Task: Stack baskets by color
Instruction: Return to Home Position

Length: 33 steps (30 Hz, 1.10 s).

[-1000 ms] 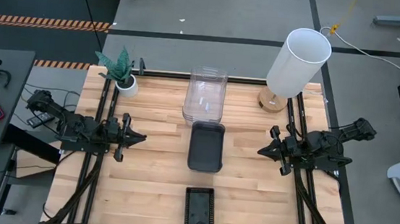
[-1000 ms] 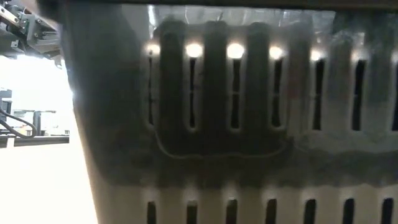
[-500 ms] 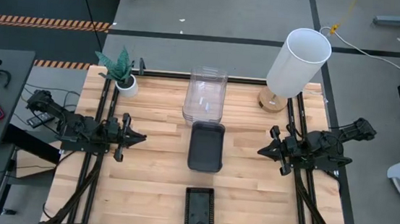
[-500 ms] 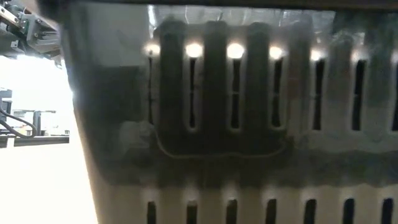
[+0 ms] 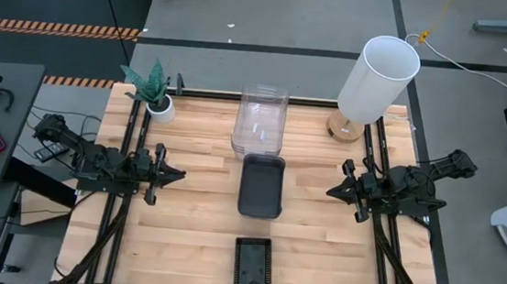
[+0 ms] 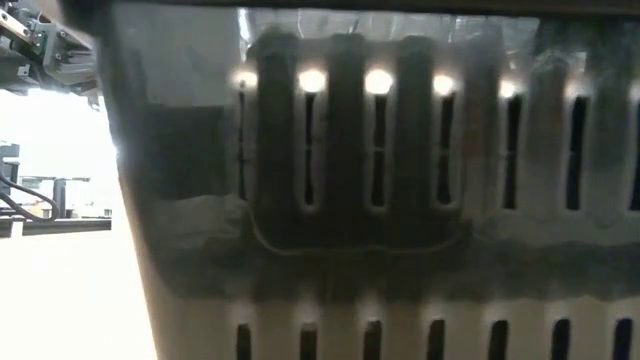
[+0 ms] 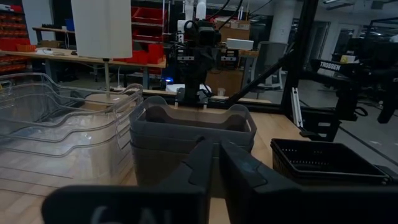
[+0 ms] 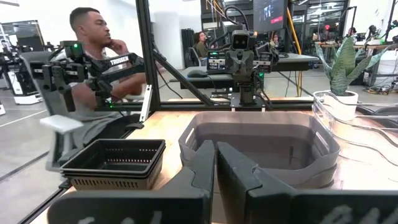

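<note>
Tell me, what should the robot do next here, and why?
Likely nothing beyond parking both arms: the clear stack, the grey stack and the black stack stand apart in one line down the middle of the table, each of one colour. The left gripper and the right gripper sit at its sides, shut and empty, so no basket seems left to move.

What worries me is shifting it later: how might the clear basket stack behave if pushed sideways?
Probably light and a bit flexible: the clear basket stack has thin see-through walls. Its baskets sit nested, so a high push may shift the top one; a low push likely slides it across the smooth wooden table.
</note>
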{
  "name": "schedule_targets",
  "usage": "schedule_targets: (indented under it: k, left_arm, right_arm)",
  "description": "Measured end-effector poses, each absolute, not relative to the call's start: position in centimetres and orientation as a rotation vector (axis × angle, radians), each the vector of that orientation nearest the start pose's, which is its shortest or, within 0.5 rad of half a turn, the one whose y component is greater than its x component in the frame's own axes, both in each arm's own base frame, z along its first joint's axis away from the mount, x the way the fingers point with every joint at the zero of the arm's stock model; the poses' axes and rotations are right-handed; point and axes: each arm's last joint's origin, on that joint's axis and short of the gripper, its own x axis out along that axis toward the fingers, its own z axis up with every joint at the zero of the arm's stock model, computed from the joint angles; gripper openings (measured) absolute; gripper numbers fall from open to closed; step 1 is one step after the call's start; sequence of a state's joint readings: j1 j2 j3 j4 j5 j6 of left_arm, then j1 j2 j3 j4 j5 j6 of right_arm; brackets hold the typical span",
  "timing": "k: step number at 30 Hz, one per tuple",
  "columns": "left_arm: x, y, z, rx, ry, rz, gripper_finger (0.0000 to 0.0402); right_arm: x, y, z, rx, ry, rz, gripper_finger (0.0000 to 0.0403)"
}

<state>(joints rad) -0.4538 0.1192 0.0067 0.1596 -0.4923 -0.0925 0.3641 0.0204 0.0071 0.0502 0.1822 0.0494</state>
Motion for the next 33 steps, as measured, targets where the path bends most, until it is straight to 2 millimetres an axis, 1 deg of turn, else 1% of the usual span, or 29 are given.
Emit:
schedule_targets:
  k: [6, 15, 24, 33]
  left_arm:
    - [9.70, -3.20, 17.14, -0.114, -0.044, 0.037, 0.0038]
    - [9.70, -3.20, 17.14, -0.115, -0.044, 0.037, 0.0028]
    - [9.70, -3.21, 17.14, -0.114, -0.044, 0.037, 0.0039]
    - [9.70, -3.21, 17.14, -0.114, -0.044, 0.037, 0.0028]
  right_arm:
    - [9.34, 3.00, 16.92, 0.059, -0.031, 0.183, 0.0024]
    - [9.34, 3.00, 16.92, 0.059, -0.031, 0.183, 0.0024]
    - [9.34, 3.00, 16.92, 0.059, -0.031, 0.183, 0.0024]
    - [9.34, 3.00, 16.91, 0.059, -0.031, 0.183, 0.0024]
